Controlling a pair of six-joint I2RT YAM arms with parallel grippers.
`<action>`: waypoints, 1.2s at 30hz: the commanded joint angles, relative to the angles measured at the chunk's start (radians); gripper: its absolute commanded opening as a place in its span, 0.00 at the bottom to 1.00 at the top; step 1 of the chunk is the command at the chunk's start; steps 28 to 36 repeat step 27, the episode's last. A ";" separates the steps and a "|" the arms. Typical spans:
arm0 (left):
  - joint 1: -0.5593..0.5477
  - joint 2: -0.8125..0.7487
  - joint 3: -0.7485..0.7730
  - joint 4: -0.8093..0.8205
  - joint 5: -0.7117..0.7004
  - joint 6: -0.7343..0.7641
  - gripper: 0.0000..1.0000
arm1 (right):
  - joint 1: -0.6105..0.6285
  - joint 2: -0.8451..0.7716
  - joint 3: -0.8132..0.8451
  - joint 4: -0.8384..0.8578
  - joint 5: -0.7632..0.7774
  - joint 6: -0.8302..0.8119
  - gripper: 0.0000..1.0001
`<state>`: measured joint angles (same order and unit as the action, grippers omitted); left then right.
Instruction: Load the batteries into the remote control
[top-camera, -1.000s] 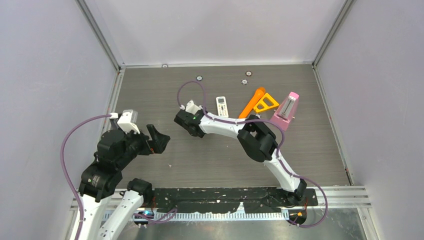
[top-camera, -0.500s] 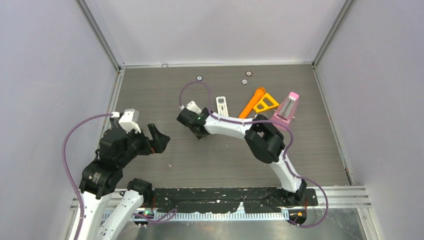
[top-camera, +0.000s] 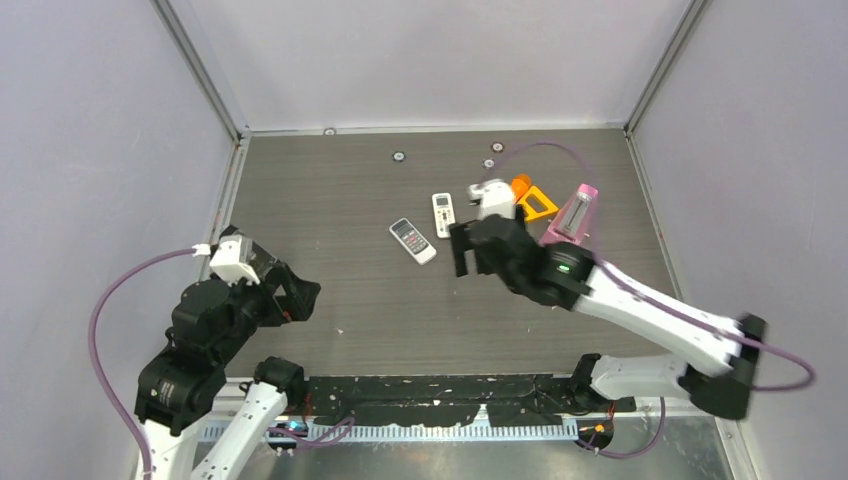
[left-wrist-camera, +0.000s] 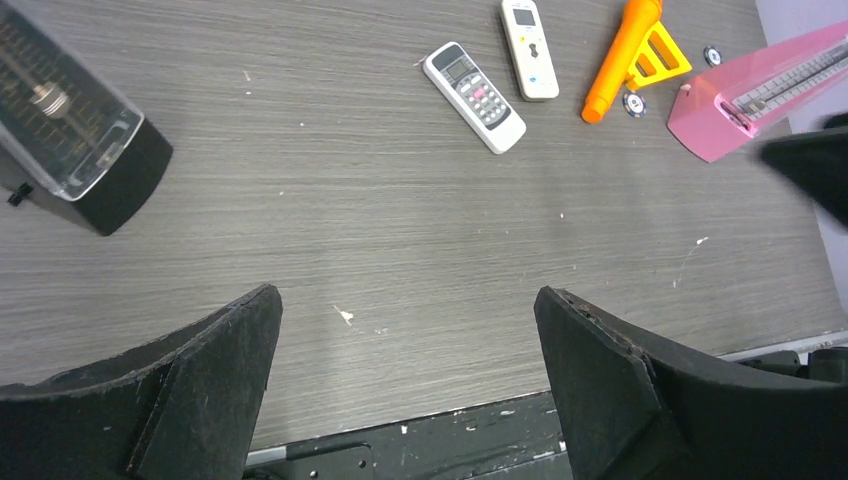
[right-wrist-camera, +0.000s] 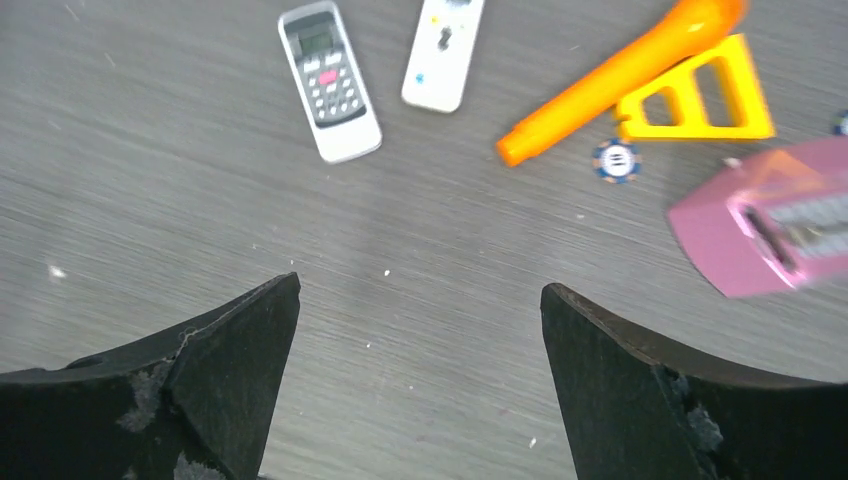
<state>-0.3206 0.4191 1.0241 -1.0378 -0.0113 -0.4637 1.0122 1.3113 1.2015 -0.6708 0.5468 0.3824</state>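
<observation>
My right hand (right-wrist-camera: 418, 292) has just opened and swung back, jaws wide and empty, leaving the grey-keyed remote (right-wrist-camera: 328, 80) face-up on the surface (right-wrist-camera: 150, 200). No batteries in sight, so loading looks finished.

Keypad remote (right-wrist-camera: 329, 80), white remote (right-wrist-camera: 443, 52) beside it, orange tool (right-wrist-camera: 620, 82), chip (right-wrist-camera: 615, 160), blurry pink object (right-wrist-camera: 770, 225), maybe metronome

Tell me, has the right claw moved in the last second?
Yes. The right gripper swung rightward: it was left of the white remote, now it is right of it.
</observation>
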 joint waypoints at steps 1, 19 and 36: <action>0.000 -0.035 0.051 -0.091 -0.055 -0.014 0.99 | 0.000 -0.322 -0.058 -0.133 0.172 0.129 0.95; 0.000 -0.138 0.146 -0.237 -0.024 -0.082 0.99 | 0.000 -0.943 0.239 -0.636 0.336 0.310 0.95; 0.000 -0.140 0.164 -0.248 -0.019 -0.079 0.99 | 0.000 -0.941 0.244 -0.623 0.311 0.293 0.95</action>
